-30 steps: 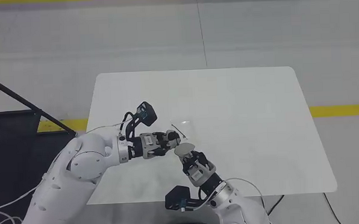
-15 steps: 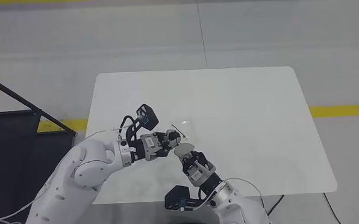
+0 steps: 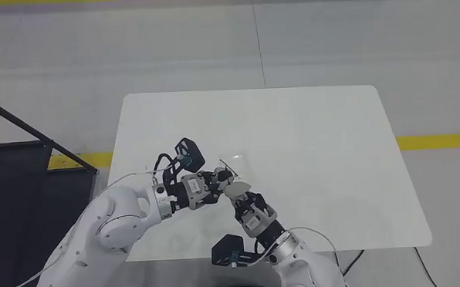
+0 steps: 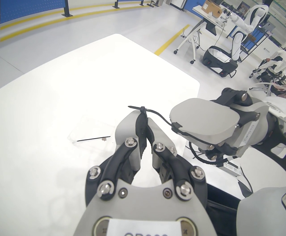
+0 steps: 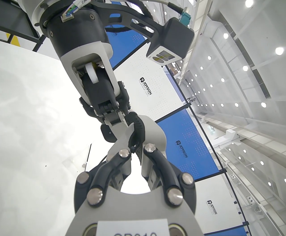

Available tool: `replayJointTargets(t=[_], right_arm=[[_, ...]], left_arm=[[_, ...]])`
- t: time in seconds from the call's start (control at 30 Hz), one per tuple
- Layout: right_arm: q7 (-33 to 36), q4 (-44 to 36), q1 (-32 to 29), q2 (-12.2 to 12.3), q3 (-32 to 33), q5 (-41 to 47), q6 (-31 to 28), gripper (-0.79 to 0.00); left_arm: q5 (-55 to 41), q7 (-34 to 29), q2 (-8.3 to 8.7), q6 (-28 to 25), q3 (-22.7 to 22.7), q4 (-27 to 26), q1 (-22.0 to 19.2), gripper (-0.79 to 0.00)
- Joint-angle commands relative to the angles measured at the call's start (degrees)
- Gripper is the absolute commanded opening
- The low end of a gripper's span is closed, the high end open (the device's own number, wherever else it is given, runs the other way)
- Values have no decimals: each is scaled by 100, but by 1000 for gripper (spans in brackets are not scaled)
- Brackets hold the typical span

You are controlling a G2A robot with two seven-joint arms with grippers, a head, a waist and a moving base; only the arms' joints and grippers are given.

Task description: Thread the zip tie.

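A black zip tie [image 4: 142,109] is held above the table between both grippers. My left gripper [image 4: 144,120] is shut on its head end, with a short tip sticking out past the fingers. From there the strap curves across to my right gripper [image 4: 178,129], which is shut on the other end. In the top view the left gripper [image 3: 218,177] and the right gripper [image 3: 234,191] meet tip to tip over the table's near-left part. The right wrist view has the right gripper [image 5: 135,131] just under the left gripper [image 5: 111,116].
A second black zip tie [image 4: 93,139] lies on a clear plastic bag [image 4: 89,129] on the white table [image 3: 323,155], just beyond the grippers. The table's near edge [image 3: 181,257] is close beneath the arms.
The left arm's elbow and forearm have swung to the right, and both grippers have shifted slightly right and away. Both stay shut on the zip tie.
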Motion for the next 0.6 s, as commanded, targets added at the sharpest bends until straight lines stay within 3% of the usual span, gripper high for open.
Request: replayJointTargets(t=[0.0, 0.57], right_arm=[[6, -3, 1, 2, -2, 0, -4, -785], [207, -7, 21, -13, -33, 94, 117, -785]], left_arm=[[14, 41, -3, -12, -9, -2, 23, -785], [877, 585, -44, 209, -5, -224, 278, -785]])
